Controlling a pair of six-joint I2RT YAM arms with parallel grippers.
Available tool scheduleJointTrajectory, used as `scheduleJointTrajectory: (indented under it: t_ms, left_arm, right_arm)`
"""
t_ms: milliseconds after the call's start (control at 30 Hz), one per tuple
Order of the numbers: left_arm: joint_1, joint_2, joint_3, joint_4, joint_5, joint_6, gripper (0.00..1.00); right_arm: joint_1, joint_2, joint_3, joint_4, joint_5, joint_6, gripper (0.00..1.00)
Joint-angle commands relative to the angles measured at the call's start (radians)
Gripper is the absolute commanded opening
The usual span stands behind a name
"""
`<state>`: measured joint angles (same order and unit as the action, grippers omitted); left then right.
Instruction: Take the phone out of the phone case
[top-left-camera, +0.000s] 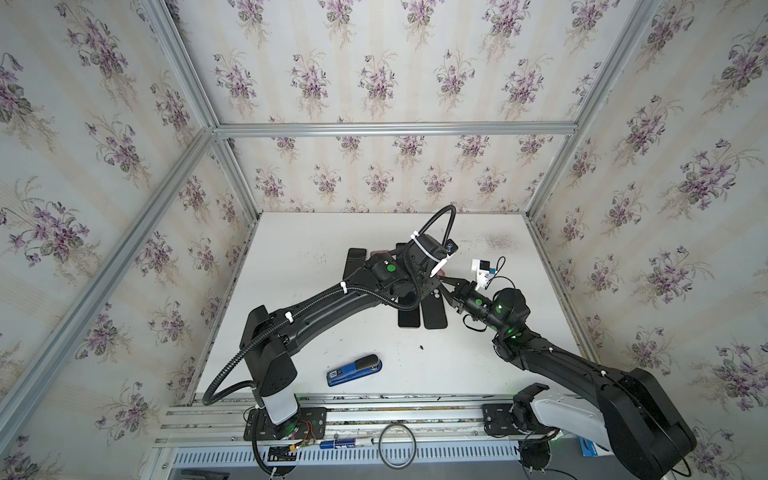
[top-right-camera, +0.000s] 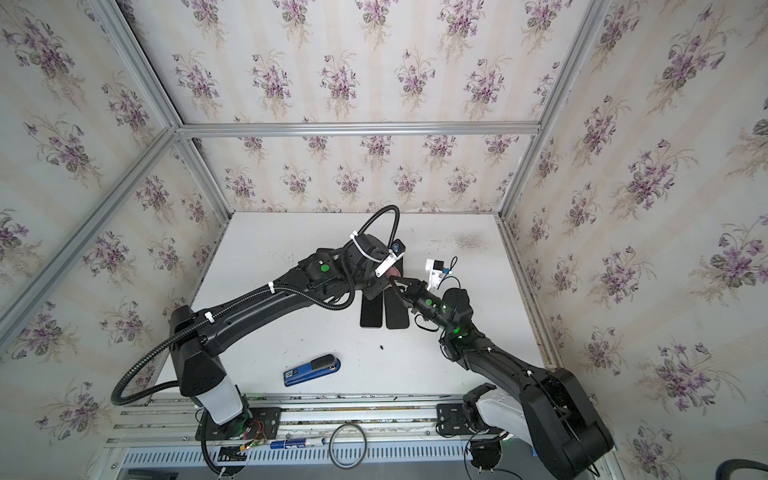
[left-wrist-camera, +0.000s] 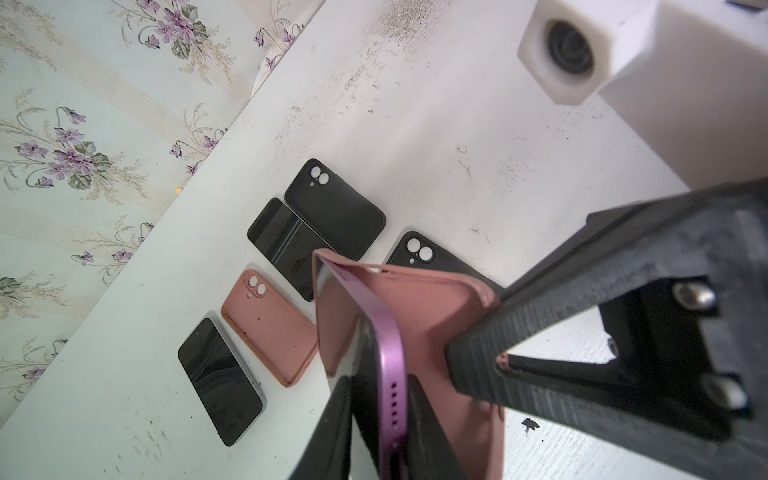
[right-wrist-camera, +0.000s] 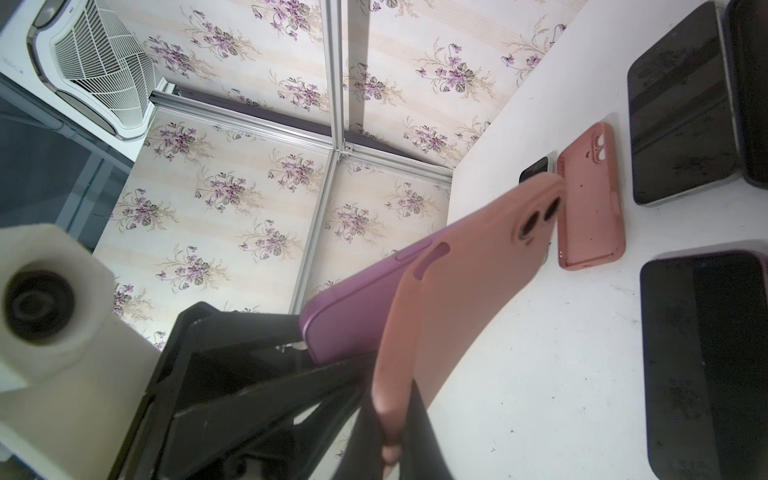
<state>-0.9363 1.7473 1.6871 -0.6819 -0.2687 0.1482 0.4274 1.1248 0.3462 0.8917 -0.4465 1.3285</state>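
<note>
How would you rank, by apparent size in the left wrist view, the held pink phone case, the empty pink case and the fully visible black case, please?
1. The held pink phone case: largest, though it is nearest the camera.
2. The empty pink case and the fully visible black case: look alike, so unranked.

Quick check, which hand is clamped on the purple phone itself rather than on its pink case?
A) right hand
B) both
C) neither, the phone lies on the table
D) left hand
D: the left wrist view shows the left hand pinching the bare edge of the purple phone, while the right hand is shut on the pink case, which is bent away from the phone.
</note>
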Motion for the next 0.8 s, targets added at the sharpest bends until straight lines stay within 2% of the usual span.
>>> scheduleJointTrajectory:
  t_ms: [0, 233, 400, 467, 600, 767]
  left_arm:
    - [0.002, -0.005, -0.003, -0.001, 0.024, 0.025, 0.10]
    - [0.004, -0.055, -0.028, -0.005, 0.081, 0.064, 0.00]
    - [0.004, -0.122, -0.084, -0.005, 0.069, 0.120, 0.00]
    - [0.005, -0.162, -0.118, -0.007, 0.032, 0.151, 0.00]
    - [0.020, -0.289, -0.221, -0.010, -0.027, 0.217, 0.00]
    - [0.049, -0.466, -0.372, -0.002, -0.041, 0.299, 0.00]
  right_arm:
    - [0.003, -0.006, 0.003, 0.093, -0.017, 0.005, 0.00]
    - [0.005, -0.016, -0.009, 0.089, -0.011, 0.005, 0.00]
    - [0.006, -0.031, -0.031, 0.070, -0.008, 0.006, 0.00]
    - [0.005, -0.049, -0.034, 0.017, -0.007, -0.006, 0.00]
    - [0.005, -0.113, -0.031, -0.213, 0.017, -0.062, 0.00]
    - [0.005, -0.166, -0.037, -0.417, 0.083, -0.090, 0.00]
